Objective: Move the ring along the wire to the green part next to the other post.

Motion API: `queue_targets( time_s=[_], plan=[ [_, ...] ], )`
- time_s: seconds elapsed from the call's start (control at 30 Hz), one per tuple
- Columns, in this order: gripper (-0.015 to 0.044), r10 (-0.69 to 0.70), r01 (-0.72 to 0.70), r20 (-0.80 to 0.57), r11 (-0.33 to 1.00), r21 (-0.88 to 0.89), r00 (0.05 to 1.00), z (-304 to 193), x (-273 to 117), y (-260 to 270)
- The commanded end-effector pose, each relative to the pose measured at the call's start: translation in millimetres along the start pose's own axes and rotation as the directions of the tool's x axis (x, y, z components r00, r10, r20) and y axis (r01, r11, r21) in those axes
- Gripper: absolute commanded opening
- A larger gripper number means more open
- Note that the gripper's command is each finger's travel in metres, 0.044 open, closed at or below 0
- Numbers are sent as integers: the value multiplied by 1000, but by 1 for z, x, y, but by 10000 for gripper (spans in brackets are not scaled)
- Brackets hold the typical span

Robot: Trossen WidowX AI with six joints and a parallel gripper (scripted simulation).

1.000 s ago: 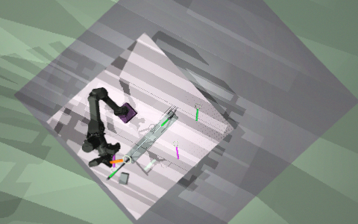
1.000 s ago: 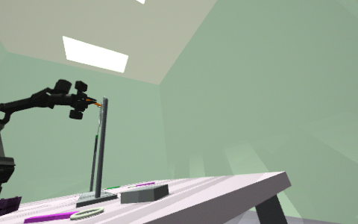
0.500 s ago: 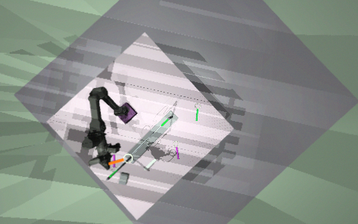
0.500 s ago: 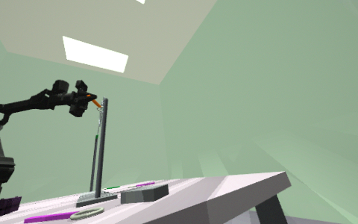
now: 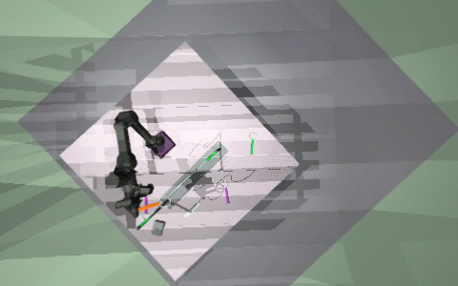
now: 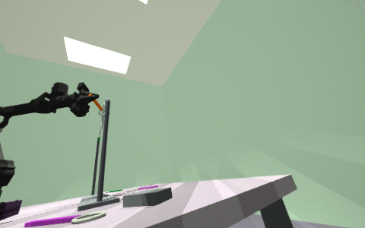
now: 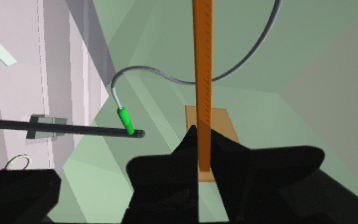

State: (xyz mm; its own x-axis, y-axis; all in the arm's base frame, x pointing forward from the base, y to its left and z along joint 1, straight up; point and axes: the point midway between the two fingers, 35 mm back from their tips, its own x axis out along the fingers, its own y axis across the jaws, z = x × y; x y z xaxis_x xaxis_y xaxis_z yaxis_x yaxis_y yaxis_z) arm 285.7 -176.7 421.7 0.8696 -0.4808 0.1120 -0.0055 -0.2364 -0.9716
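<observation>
My gripper (image 5: 137, 210) (image 6: 95, 96) (image 7: 197, 128) is shut on the orange handle (image 5: 149, 207) (image 6: 97, 104) (image 7: 202, 65), which slants from the fingertips to the ring. The small pale ring (image 5: 165, 196) (image 6: 101, 112) is beside the taller-looking post (image 6: 104, 152) in the exterior view and over the stand's near end in the top view. The ring is outside the wrist view; whether it touches the wire is unclear. The grey wire (image 7: 145, 67) curves behind the handle and joins a green part (image 5: 143, 222) (image 7: 125, 121) at a post (image 7: 85, 130). Another green part (image 5: 213, 155) shows at the far end.
A grey block (image 5: 158, 228) (image 6: 146, 197) lies beside the stand. A magenta-handled loop (image 6: 53, 220) lies near the stand. Another magenta stick (image 5: 227, 195) and a green stick (image 5: 252, 147) lie farther right. A tan panel (image 7: 223, 117) shows behind the handle in the wrist view.
</observation>
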Motion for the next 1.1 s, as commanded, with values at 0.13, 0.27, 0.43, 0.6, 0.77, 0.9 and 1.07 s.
queue_targets(
  time_s=[0.13, 0.27, 0.43, 0.6, 0.77, 0.9, 1.07],
  plan=[
    [-150, -14, 14, 3, 999, -34, 1000, 0, 1, 4],
    [-150, -4, 4, 3, 1000, -19, 1000, -1, 1, 10],
    [-150, 25, -25, 4, 999, 28, 1000, -2, 2, 21],
    [-150, 68, -69, 9, 993, 100, 998, -1, 2, 36],
    [-150, 120, -122, 20, 975, 188, 993, 1, 1, 52],
    [-150, 165, -168, 34, 949, 265, 986, 4, 0, 66],
    [-150, 213, -218, 54, 912, 348, 976, 9, -3, 81]
  ],
)
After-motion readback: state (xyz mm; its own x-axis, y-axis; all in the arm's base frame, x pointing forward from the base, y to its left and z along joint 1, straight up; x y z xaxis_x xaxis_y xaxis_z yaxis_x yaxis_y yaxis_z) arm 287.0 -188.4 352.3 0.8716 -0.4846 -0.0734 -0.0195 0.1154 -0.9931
